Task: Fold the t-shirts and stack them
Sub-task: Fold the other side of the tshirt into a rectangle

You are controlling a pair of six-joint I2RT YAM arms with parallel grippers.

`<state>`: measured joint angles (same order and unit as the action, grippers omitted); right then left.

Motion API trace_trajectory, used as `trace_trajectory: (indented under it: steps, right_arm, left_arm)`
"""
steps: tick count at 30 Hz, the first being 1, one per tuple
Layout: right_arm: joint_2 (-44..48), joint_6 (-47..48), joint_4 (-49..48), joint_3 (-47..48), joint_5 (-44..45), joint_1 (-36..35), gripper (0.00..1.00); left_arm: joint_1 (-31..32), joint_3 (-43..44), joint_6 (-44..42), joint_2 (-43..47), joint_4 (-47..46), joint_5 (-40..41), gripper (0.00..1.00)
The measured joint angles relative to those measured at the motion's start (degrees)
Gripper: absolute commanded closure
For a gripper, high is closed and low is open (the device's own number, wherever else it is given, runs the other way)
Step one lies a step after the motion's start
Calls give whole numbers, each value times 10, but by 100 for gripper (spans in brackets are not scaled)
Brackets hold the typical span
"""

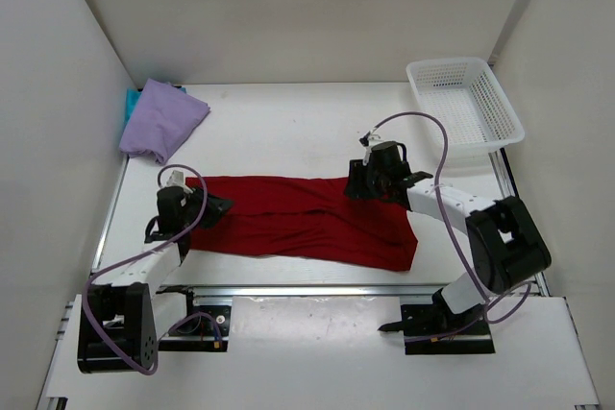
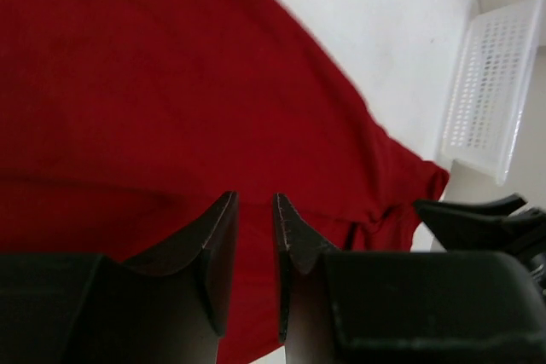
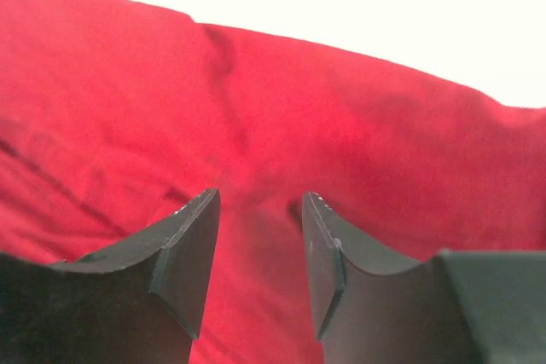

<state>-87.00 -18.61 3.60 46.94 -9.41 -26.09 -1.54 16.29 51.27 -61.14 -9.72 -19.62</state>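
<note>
The deep red t-shirt lies flat in a long band across the middle of the table. My left gripper is low over its left end. In the left wrist view its jaws stand a narrow gap apart, with red cloth under them. My right gripper is at the shirt's far edge, right of centre. It is open, with its fingertips down on rumpled red cloth. The lavender t-shirt lies folded at the back left on the teal one.
A white mesh basket stands at the back right and also shows in the left wrist view. White walls close in the table on the left, back and right. Metal rails run along the table's edges.
</note>
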Motion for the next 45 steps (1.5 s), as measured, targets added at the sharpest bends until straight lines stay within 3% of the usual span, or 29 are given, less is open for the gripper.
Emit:
trace_trajectory:
  steps: [6,7,9,12,24,28,30,34,37,41,45]
  right_arm:
    - [-41,8,-17,5,-7,3,60]
    - [-43,9,-18,5,-8,3,74]
    - [-46,14,-20,6,-12,3,90]
    - [-46,14,-19,7,-16,-2,100]
    - [53,-68,67,-19,47,-146,100]
    - [64,-118,65,-59,61,-189,93]
    - [65,-137,69,-74,63,-205,76]
    - [86,-151,82,-81,57,-222,71]
    - [146,-148,89,-87,60,-204,78]
    - [217,-134,71,-116,61,-89,95]
    - [242,-134,62,-188,88,-9,100]
  left_arm:
    - [23,-36,-6,6,-15,2,67]
    - [27,-38,-7,7,-16,2,67]
    - [37,-39,-7,7,-22,2,67]
    - [42,-39,-6,7,-32,2,68]
    - [67,-45,7,-5,-75,8,68]
    - [71,-44,11,-9,-79,7,68]
    - [68,-41,13,-9,-79,6,68]
    - [65,-33,12,-8,-79,5,67]
    - [67,-30,12,-5,-79,5,68]
    - [97,-15,10,-16,-79,12,67]
    - [109,2,10,-52,-92,14,67]
